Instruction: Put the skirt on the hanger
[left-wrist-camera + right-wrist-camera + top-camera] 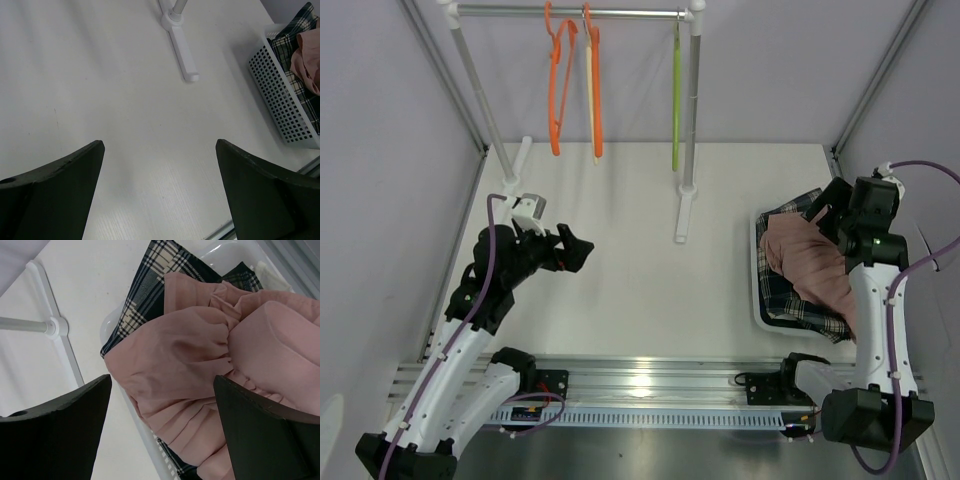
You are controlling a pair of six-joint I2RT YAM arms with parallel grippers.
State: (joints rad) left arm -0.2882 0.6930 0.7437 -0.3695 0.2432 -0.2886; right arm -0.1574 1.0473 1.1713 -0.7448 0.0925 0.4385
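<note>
While left gripper and right gripper gape empty, one basket at right holds one skirt under one pink garment; top: two orange hangers, one cream hanger, one lime-green hanger.

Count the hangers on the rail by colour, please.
orange hangers: 2
cream hanger: 1
lime-green hanger: 1
Total: 4
</note>
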